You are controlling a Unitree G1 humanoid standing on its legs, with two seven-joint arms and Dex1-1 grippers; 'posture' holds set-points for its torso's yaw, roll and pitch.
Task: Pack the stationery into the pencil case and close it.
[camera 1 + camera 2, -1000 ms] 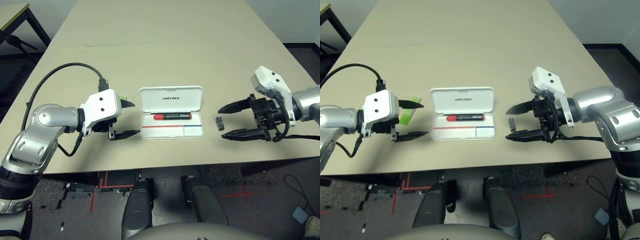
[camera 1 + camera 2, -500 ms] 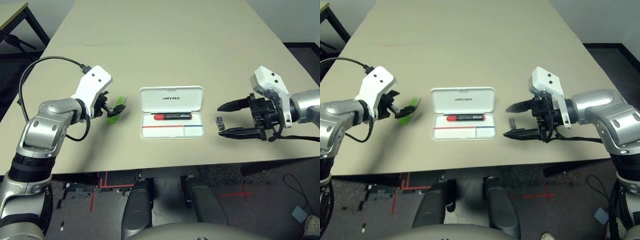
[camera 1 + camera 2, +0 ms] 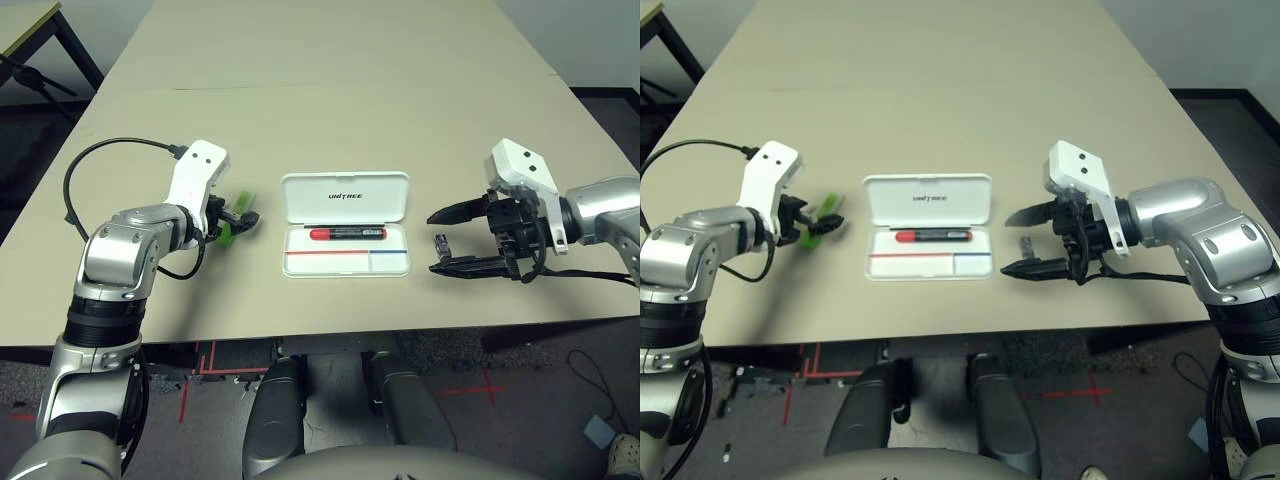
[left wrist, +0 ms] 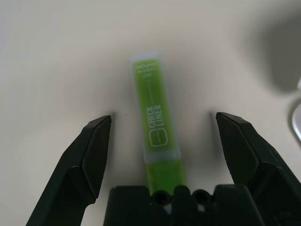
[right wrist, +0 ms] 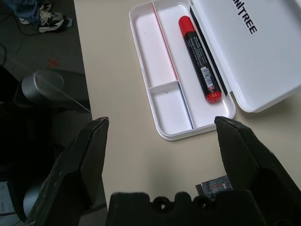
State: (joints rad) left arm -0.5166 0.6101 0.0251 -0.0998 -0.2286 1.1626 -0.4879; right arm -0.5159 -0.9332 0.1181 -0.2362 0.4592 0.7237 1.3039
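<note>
The left gripper [image 4: 162, 136] spreads wide around the green highlighter [image 4: 155, 127]; the right gripper [image 3: 440, 240] gapes beside the small metal block [image 3: 439, 242], near the open case [image 3: 345, 236].

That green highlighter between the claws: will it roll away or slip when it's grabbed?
The green highlighter looks flat-sided, so it probably won't roll. Its glossy plastic could slip slightly. It looks stiff and light, lying lengthwise between the left gripper's open fingers.

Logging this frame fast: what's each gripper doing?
Left gripper: open, straddling the lime-green flat highlighter.
Right gripper: open, holding nothing.
</note>
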